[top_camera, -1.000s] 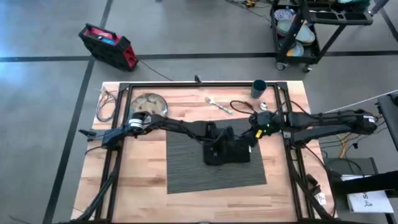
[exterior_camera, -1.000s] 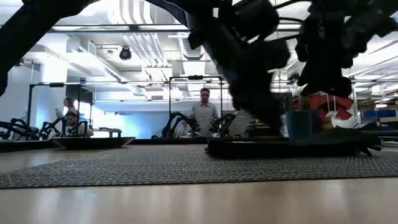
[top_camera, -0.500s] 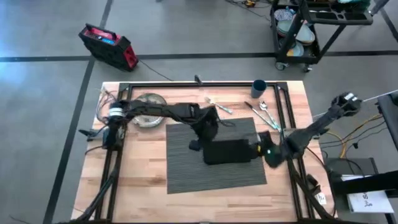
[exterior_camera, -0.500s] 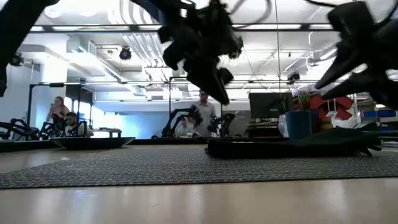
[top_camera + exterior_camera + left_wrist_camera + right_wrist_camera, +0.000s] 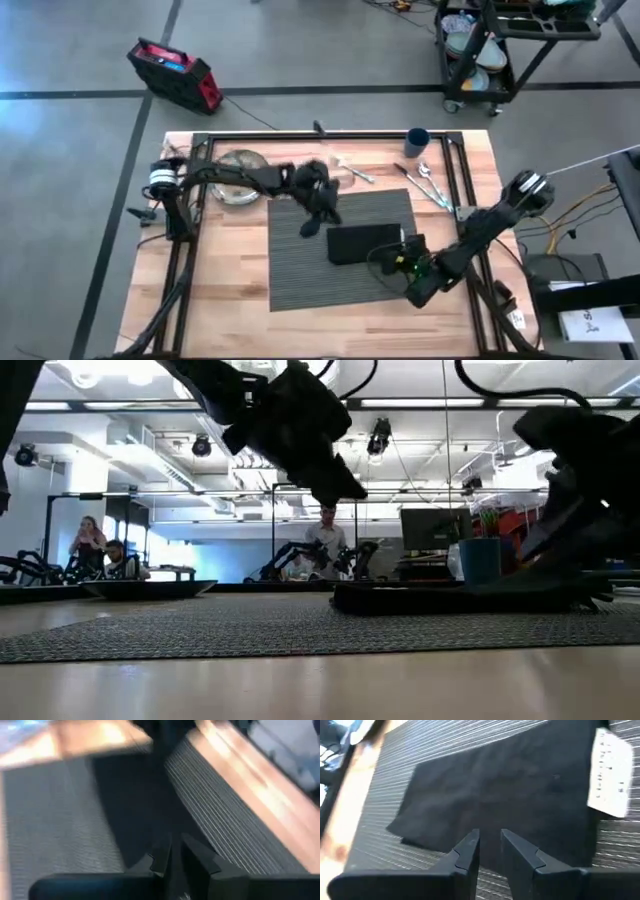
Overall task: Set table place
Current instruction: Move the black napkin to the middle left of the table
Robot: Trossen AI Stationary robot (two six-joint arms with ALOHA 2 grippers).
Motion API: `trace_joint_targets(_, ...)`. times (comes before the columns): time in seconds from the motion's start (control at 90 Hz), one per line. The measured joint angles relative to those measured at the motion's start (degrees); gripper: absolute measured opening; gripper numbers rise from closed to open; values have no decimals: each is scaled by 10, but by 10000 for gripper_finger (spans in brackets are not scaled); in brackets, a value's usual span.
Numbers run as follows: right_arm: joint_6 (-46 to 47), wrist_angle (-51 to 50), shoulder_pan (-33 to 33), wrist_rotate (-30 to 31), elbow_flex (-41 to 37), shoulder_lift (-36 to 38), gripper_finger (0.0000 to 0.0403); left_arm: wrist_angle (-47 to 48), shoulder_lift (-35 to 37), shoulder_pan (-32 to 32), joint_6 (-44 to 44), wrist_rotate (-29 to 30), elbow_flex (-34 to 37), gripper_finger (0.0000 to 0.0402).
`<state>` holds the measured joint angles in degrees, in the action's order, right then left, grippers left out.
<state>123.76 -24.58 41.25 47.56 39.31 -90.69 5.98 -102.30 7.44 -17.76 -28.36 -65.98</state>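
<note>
A dark grey ribbed placemat [image 5: 300, 270] lies in the middle of the table [image 5: 230, 300]. On its right half a folded black napkin [image 5: 362, 242] lies flat. My left gripper [image 5: 310, 226] hangs shut above the mat's far left part, left of the napkin, holding nothing. My right gripper [image 5: 398, 260] is open at the napkin's near right corner and points across the cloth [image 5: 510, 790]. The silvery plate [image 5: 238, 175], fork [image 5: 350, 168], knife and spoon [image 5: 425, 185] and blue cup [image 5: 417, 142] lie along the far edge. My right gripper's fingertips [image 5: 470, 842] stand over the napkin's near edge [image 5: 435, 842], coming at it low from the table's near right. I cannot tell whether they touch the cloth. The napkin lies flat on the mat.
Black metal rails [image 5: 330, 135] run along the table's far edge and both sides. A white tag [image 5: 610, 780] shows at one end of the napkin. Bare wood lies near and left of the mat. People and other arms stand in the room behind.
My left gripper has left the napkin. My left gripper has risen and gone over the mat's far left part. My right arm has swung out to the right and come back low at the napkin's near right corner. The napkin, rumpled before, now lies as a flat rectangle.
</note>
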Motion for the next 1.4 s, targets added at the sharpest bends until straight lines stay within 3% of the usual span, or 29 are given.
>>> trace_joint_targets(0.167,-3,-6,0,-15,8,10,63,-10,0,-37,-43,69,13,28)
trace_joint_targets(0.422,-5,-32,-10,-51,7,15,25,-12,-5,-42,-23,73,19,23)
trace_joint_targets(0.667,-13,-83,-20,-76,7,33,3,63,-6,-45,10,89,41,22)
trace_joint_targets(1.011,-34,-127,-45,-146,0,44,0,69,-7,-49,33,88,76,22)
trace_joint_targets(1.4,-37,-127,-68,-161,-16,44,0,40,-7,-50,36,87,119,22)
